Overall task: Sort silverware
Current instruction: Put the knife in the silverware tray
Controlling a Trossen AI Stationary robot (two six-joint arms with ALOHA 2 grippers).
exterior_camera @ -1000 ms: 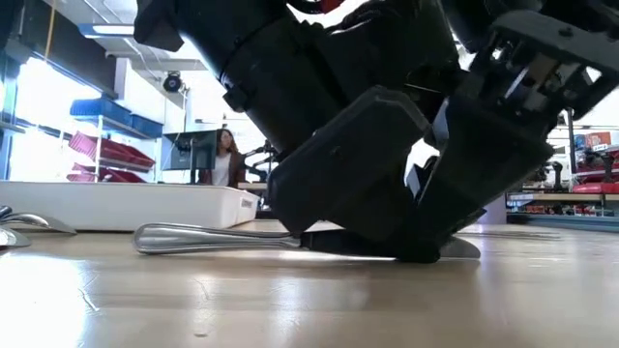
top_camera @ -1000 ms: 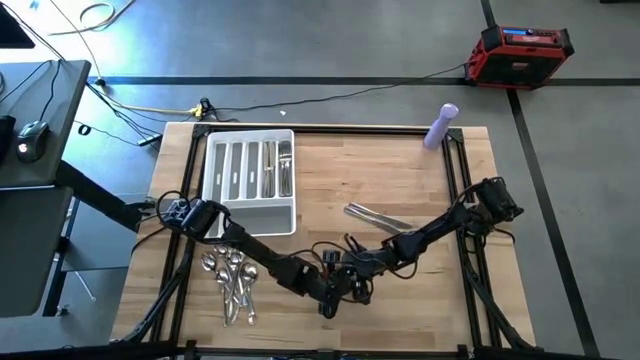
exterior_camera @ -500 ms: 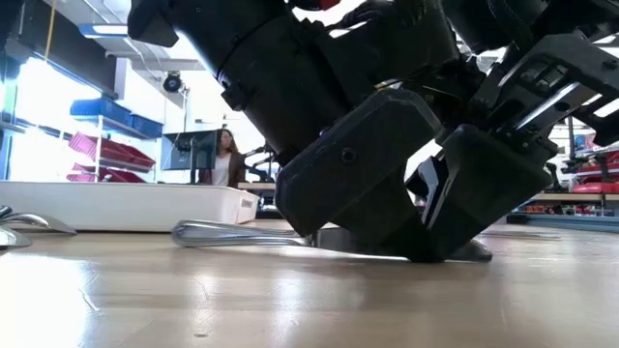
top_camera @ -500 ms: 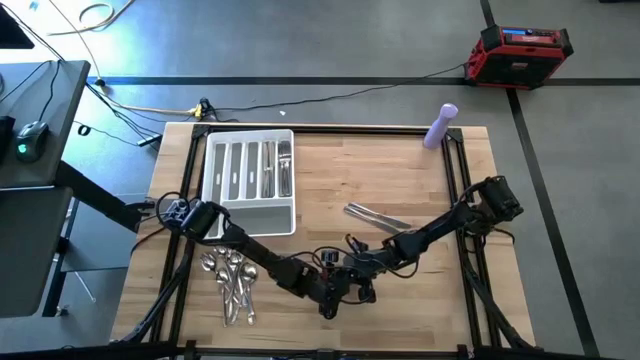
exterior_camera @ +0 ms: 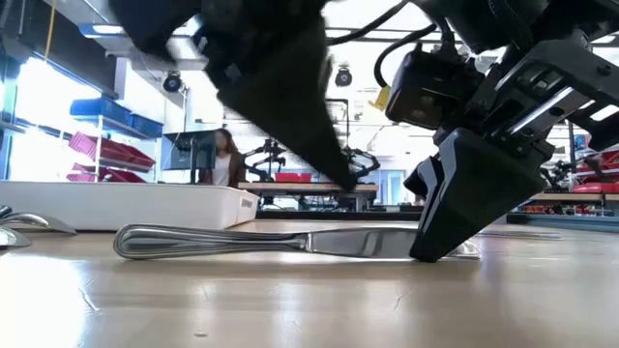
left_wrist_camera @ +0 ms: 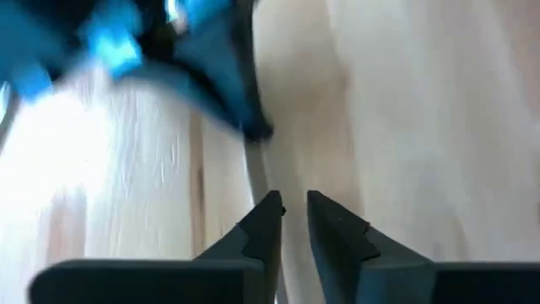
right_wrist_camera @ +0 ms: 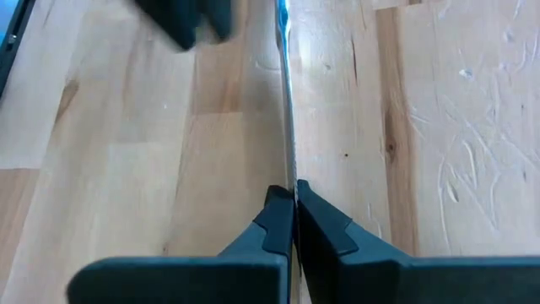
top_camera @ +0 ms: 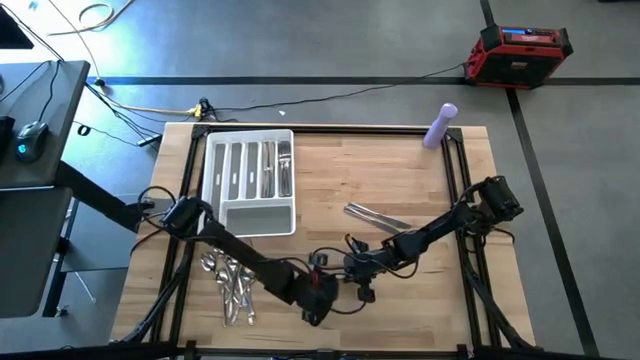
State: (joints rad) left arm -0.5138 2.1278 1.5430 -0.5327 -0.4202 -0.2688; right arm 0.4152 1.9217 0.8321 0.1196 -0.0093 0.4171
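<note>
Near the front of the table [top_camera: 400, 180], the right gripper [right_wrist_camera: 294, 203] is pinched tight on the blade of a knife [exterior_camera: 280, 240] that stands on its edge on the wood. The left gripper [left_wrist_camera: 291, 211] hangs just beside it over the same knife, fingers slightly parted and holding nothing. Spoons [top_camera: 230, 280] lie in a heap below the white tray [top_camera: 250, 215], with more knives [top_camera: 375, 215] further right

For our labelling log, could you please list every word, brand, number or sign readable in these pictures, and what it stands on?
No text can be read in any view.
Red case on the floor: its blue panel is too small to read.
Tray, purple bottle, knife: no markings show.
Back-room shelves in the low view: signs too blurred to read.
</note>
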